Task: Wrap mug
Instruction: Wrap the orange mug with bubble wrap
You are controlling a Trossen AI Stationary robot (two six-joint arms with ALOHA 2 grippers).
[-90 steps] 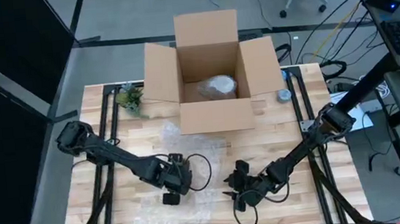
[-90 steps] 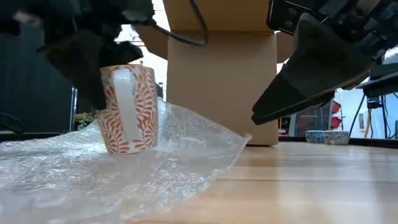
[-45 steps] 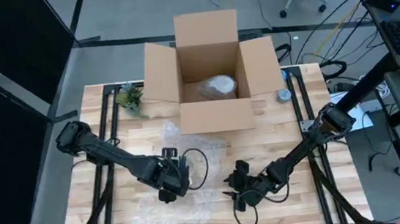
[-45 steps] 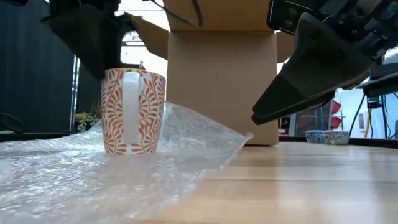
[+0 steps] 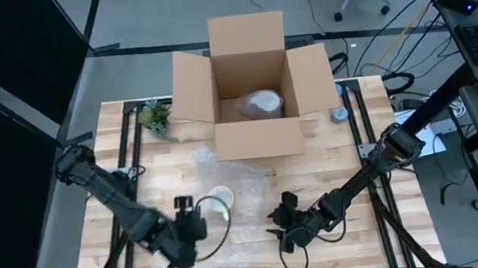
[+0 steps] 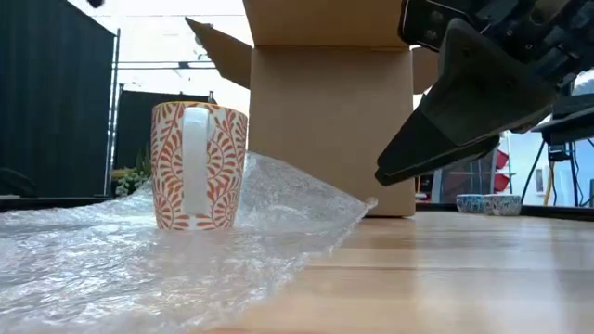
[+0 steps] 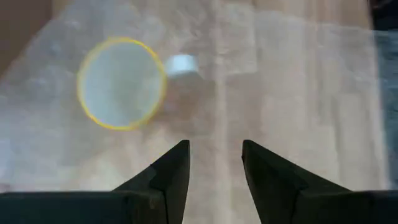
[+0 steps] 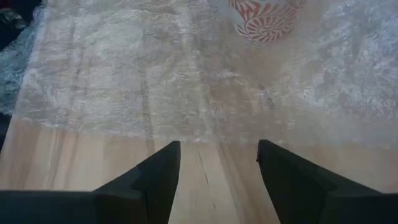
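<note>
Upright on bubble wrap (image 5: 228,207): patterned mug (image 5: 219,197), between left gripper (image 5: 185,242) and right gripper (image 5: 281,227), both jaws released.

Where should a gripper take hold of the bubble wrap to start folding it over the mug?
Probably at the bubble wrap's free edge facing the right gripper, coming in low from that side: the edge lies clear of the upright mug.
</note>
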